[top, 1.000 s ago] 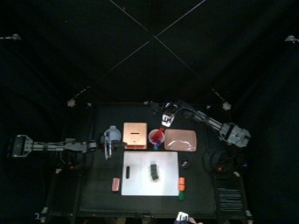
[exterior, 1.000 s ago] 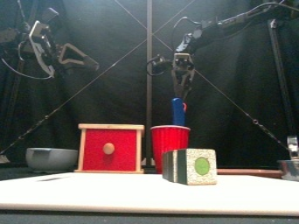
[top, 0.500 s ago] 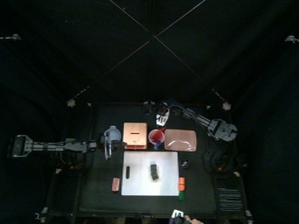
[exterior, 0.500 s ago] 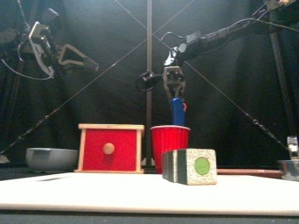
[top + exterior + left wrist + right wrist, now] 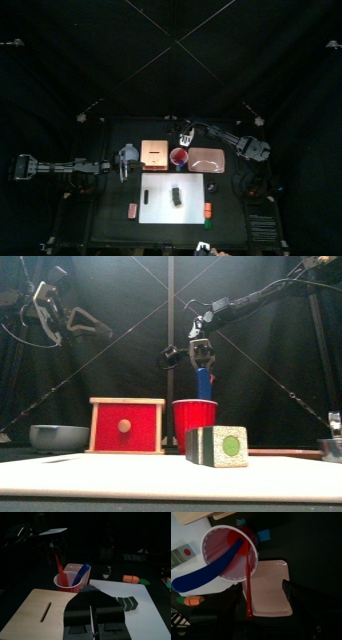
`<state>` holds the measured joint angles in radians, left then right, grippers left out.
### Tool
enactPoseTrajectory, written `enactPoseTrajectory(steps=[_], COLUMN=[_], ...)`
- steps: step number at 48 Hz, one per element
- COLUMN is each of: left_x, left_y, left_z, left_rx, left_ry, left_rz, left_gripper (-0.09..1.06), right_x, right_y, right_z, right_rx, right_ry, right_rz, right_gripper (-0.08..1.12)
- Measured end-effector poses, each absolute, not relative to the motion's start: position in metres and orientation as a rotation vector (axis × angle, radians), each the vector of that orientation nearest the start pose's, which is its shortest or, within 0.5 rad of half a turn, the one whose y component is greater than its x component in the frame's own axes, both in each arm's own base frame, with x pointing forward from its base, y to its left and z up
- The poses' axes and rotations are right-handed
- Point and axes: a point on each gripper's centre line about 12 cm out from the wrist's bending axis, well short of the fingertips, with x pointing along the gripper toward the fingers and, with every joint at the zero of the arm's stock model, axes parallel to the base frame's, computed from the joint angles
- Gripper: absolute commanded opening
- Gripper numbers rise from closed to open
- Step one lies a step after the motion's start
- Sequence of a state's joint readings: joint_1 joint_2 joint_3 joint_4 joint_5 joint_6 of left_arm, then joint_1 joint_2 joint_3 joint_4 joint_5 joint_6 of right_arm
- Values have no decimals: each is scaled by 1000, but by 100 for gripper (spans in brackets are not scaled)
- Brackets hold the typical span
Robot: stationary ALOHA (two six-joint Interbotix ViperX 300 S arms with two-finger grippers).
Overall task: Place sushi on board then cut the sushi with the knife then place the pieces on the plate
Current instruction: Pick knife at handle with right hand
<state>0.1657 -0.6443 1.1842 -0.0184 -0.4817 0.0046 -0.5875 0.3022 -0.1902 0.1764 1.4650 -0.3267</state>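
The dark green sushi roll lies whole on the white cutting board. Behind it stands the red cup, holding a blue knife and a red knife. My right gripper hangs open at the red knife's handle, and its wrist view looks down into the cup. The pink plate lies right of the cup. My left gripper rests shut, high at the left, holding nothing.
A wooden box with a red drawer front stands left of the cup, and a blue-grey bowl sits beyond it. Small toy foods lie beside the board's left and right edges.
My right gripper has come down to the red knife in the cup. The left arm has stayed still.
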Motion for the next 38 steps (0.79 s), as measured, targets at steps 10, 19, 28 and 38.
enactPoseTrajectory(steps=[10,19,28,38], left_x=[239,239,239,238], left_y=[41,41,41,42], left_z=[242,242,242,240], left_rx=[-18,-16,-18,-18], left_ry=[57,57,57,62], left_rz=[176,174,176,178], left_gripper=[-2,-2,-2,-2], right_x=[384,387,387,387], right_y=[-227,-224,-225,-224], right_z=[238,232,232,232], right_rx=[344,340,336,333], right_ry=[1501,1514,1516,1519], right_rz=[-81,-73,-76,-76], right_gripper=[95,94,86,60])
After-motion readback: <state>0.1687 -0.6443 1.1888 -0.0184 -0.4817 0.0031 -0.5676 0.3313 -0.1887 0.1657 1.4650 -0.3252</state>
